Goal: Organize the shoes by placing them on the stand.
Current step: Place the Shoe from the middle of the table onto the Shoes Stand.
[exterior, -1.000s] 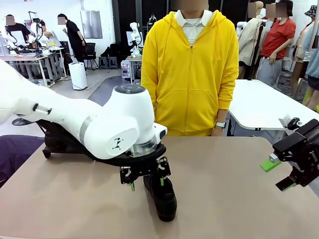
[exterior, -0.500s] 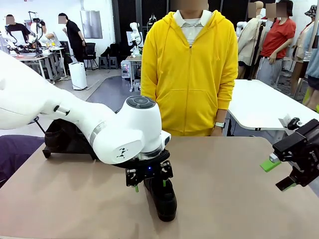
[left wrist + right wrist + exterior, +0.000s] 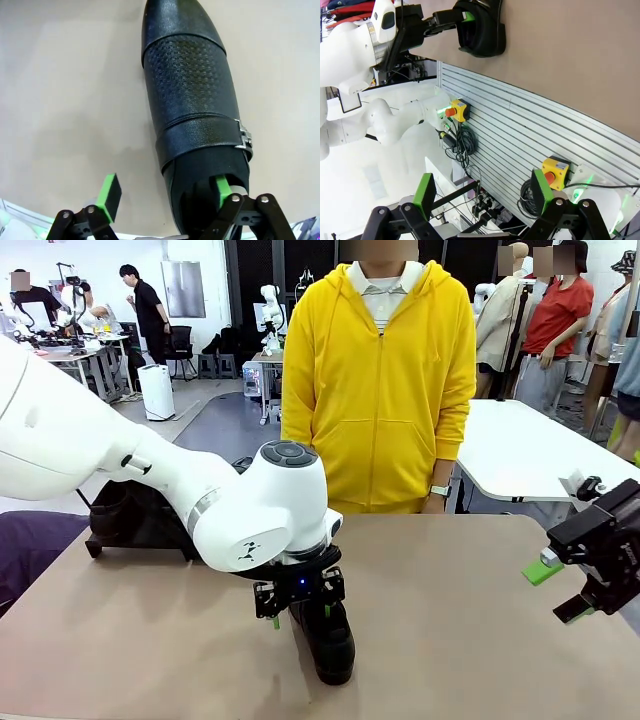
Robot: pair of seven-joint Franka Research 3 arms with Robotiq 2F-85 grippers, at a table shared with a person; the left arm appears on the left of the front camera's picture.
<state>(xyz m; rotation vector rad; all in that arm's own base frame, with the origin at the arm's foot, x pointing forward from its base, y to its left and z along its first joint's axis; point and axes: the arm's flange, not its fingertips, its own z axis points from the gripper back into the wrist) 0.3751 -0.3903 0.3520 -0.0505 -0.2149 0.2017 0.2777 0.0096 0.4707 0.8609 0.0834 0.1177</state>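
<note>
A glossy black slip-on shoe [image 3: 326, 642] with a metal buckle lies on the tan table near the front middle, toe away from me. My left gripper [image 3: 299, 606] is down on its heel end and stands open. In the left wrist view one green pad [image 3: 222, 187] is inside the shoe [image 3: 192, 100] opening, and the other pad [image 3: 110, 194] is outside its side wall. The black stand [image 3: 140, 530] sits at the far left, with a dark shoe [image 3: 110, 502] on it, mostly hidden by my left arm. My right gripper [image 3: 560, 590] hangs open and empty at the right edge.
A person in a yellow hoodie [image 3: 385, 380] stands at the table's far side, hands down. The right wrist view looks along the table's front edge at the shoe [image 3: 482, 30], with my right gripper [image 3: 482, 192] open. Bare tabletop [image 3: 460, 630] spans the right half.
My left arm has shifted slightly right and lowered its gripper onto the shoe's heel end. The shoe and the right arm have not moved.
</note>
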